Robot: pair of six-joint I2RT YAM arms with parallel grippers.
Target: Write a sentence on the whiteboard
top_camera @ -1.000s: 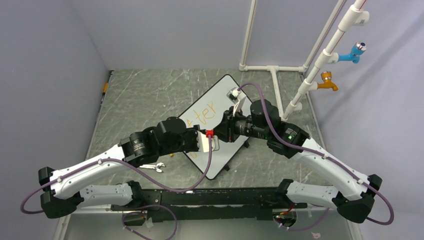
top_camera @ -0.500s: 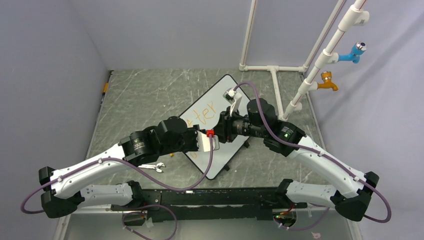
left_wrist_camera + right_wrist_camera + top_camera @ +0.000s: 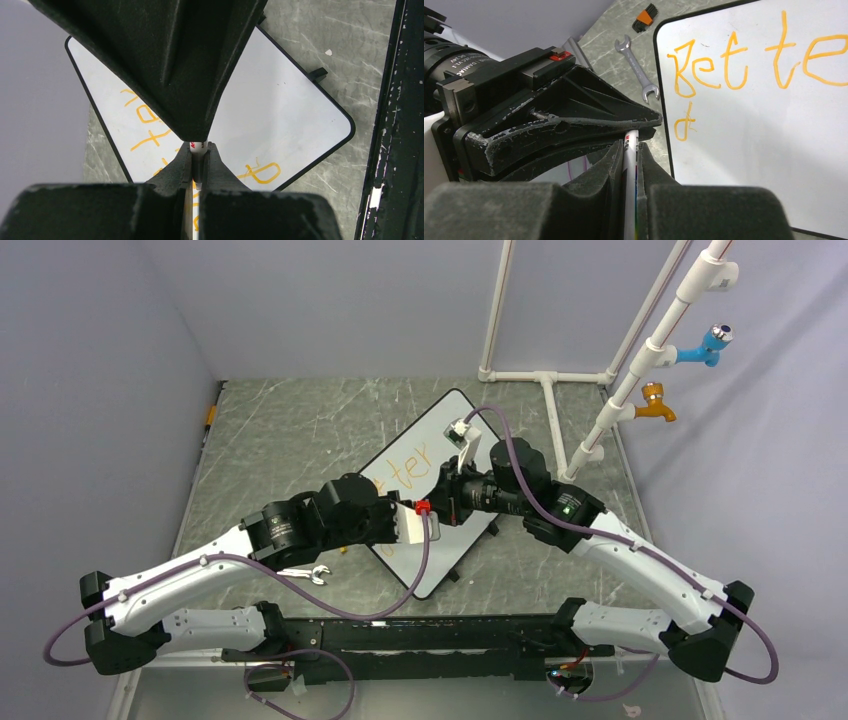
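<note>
Left tool [image 3: 199, 172] and right tool [image 3: 630, 155] both clamp the marker [image 3: 630, 140] above the whiteboard [image 3: 445, 425], mid table [image 3: 290, 430]; its sentence [image 3: 734, 62] reads "Bette", "d". Likely a handover: next, one tool lets go.

Orange handwriting [image 3: 734, 62] on the whiteboard [image 3: 749, 165] reads "Bette", cut off at the right edge of the right wrist view. A lone "d" [image 3: 684, 122] stands below the B. Red print on the white marker [image 3: 630, 150] is too small to read.
</note>
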